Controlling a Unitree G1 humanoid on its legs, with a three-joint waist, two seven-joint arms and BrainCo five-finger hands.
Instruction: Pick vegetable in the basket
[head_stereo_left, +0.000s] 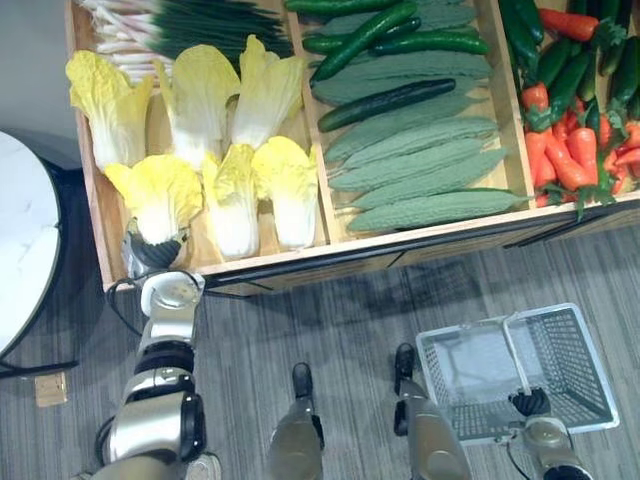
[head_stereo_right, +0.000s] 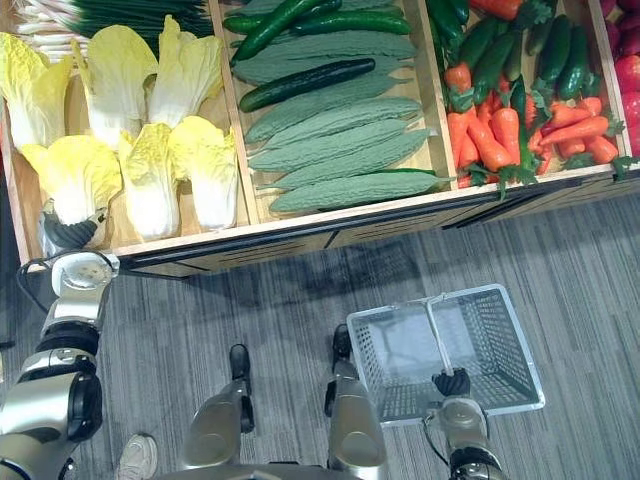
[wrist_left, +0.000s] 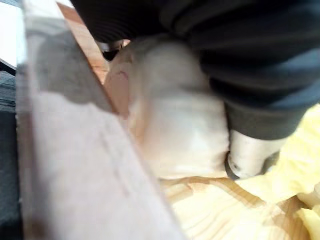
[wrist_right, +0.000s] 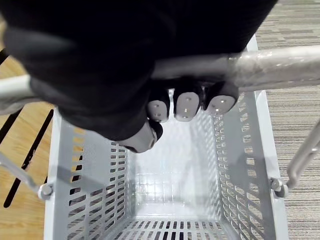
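At the near left corner of the wooden stand (head_stereo_left: 400, 243), the left robot hand (head_stereo_left: 155, 250) sits on the white stalk end of a yellow-leaved cabbage (head_stereo_left: 160, 195). This cabbage lies in the leftmost compartment, close against the side wall (wrist_left: 75, 150) and just behind the front rail. Other cabbages (head_stereo_left: 265, 185) lie touching it on the right. In the left wrist view the dark cover lies over the pale stalk, and whether this robot hand grips the cabbage or only rests on it cannot be told.

Beyond a wooden divider, the middle compartment holds cucumbers (head_stereo_left: 385, 103) and bitter gourds (head_stereo_left: 430, 180). Orange carrots and green cucumbers (head_stereo_left: 565, 150) fill the one on the right.

Open grey floor (head_stereo_left: 350, 320) runs along the stand's front edge, and a round white surface (head_stereo_left: 20, 250) stands just left of it.

The grey mesh basket (head_stereo_left: 580, 370) hangs over the floor to the right, well apart from the cabbage. The right robot hand (head_stereo_right: 450, 382) has its fingers (wrist_right: 186, 106) curled round the raised handle (wrist_right: 270, 65), palm over the bar.
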